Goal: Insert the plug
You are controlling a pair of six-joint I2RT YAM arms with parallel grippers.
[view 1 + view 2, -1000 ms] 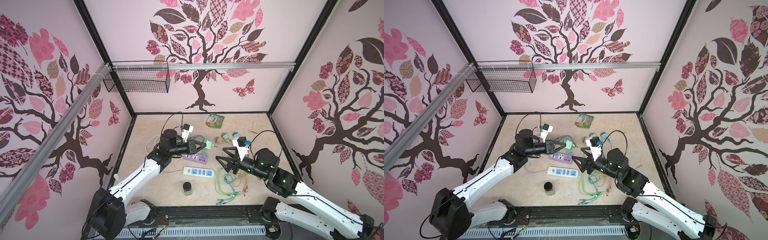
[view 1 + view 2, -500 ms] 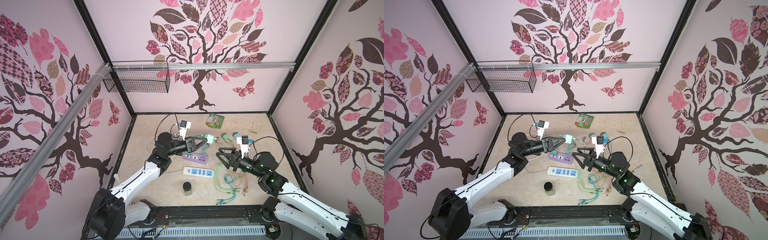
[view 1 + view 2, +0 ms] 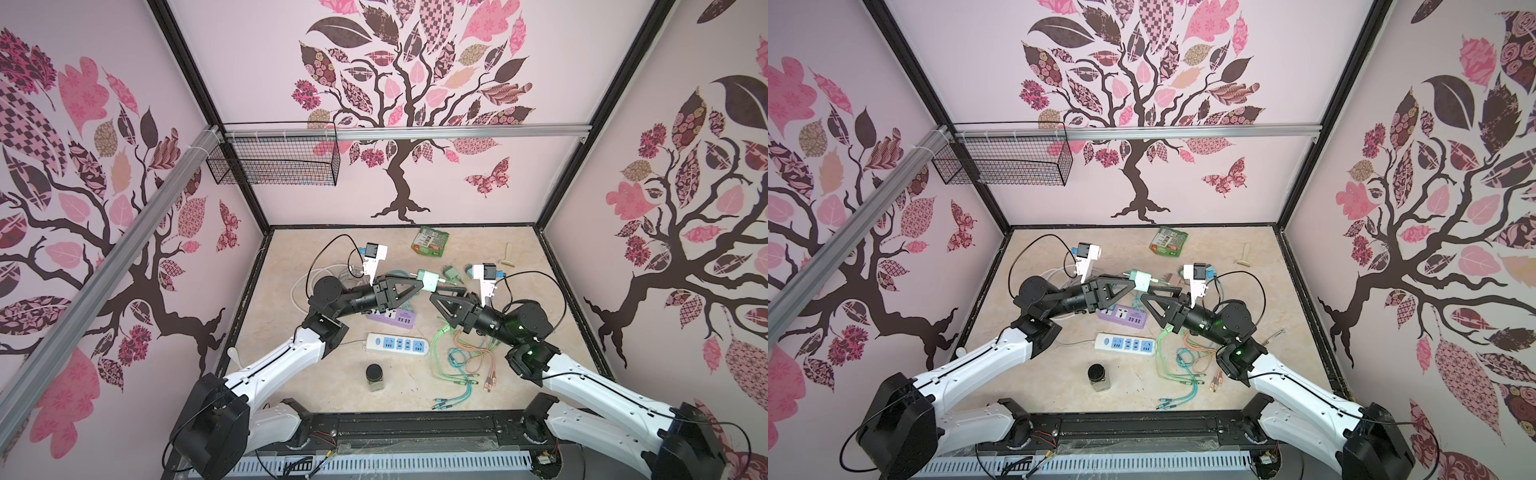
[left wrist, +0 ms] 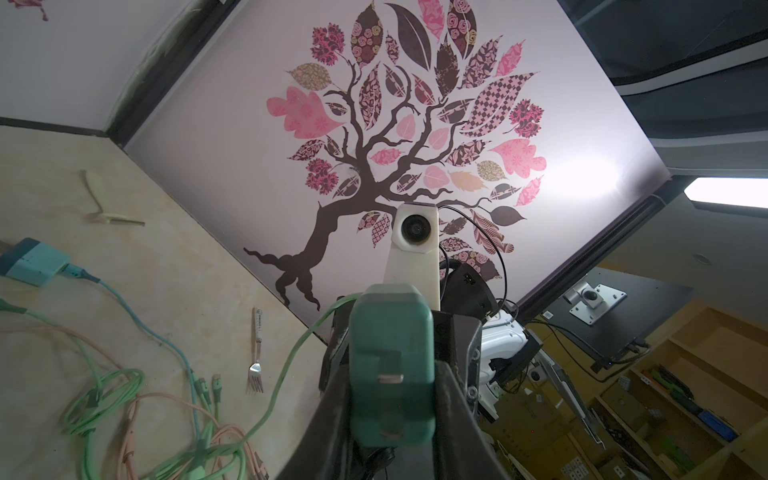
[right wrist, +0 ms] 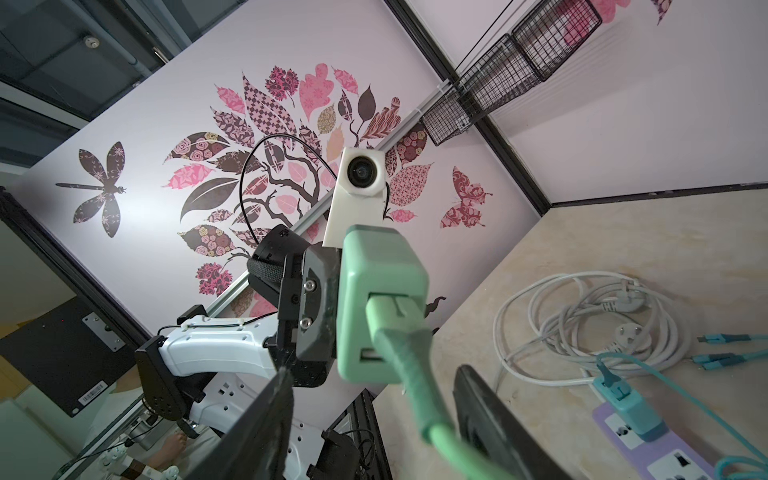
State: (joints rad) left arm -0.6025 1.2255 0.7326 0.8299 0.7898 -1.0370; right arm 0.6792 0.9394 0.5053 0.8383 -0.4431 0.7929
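A pale green charger block (image 3: pixel 428 280) (image 3: pixel 1140 280) hangs above the table's middle, with my left gripper (image 3: pixel 419 286) (image 4: pixel 390 399) shut on its sides. In the right wrist view the green plug (image 5: pixel 395 328) sits in the block's (image 5: pixel 382 303) upper port, and its green cable (image 5: pixel 432 419) runs down between my right gripper's (image 5: pixel 372 382) fingers. Those jaws stand apart: one finger (image 5: pixel 270 419) is well off the cable and the other finger (image 5: pixel 482 407) is close beside it. In both top views my right gripper (image 3: pixel 435 297) (image 3: pixel 1145 298) points at the block from the right.
On the table lie a purple power strip (image 3: pixel 392 318) with a teal charger (image 5: pixel 627 407) in it and a white power strip (image 3: pixel 397 344). There are also a dark-lidded jar (image 3: pixel 375 377), tangled green and pink cables (image 3: pixel 465 361), a coiled white cord (image 5: pixel 590 324), a fork (image 4: pixel 255 357) and a green packet (image 3: pixel 430 241).
My left gripper lifted the charger block up and toward the middle. My right gripper rose to meet it, and its jaws narrowed around the green cable.
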